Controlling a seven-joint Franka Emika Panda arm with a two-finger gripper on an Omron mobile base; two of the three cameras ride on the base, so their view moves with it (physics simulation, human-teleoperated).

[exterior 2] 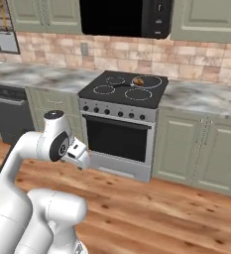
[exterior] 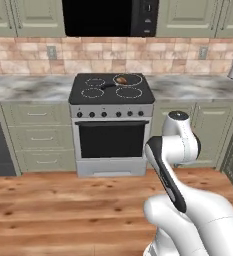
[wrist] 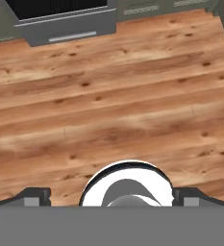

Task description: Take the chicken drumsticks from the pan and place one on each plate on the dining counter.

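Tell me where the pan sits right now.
The pan sits on the stove's back right burner in both base views, its handle pointing toward the stovetop's middle, a brown drumstick inside, below the dark microwave.

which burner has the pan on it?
The back right burner of the stove: the pan sits there with a brown drumstick in it, handle pointing toward the stove's middle. The other three white rings are bare.

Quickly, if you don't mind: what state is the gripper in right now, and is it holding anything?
Gripper: open, holding nothing; the fingertips sit wide apart over bare wood floor.
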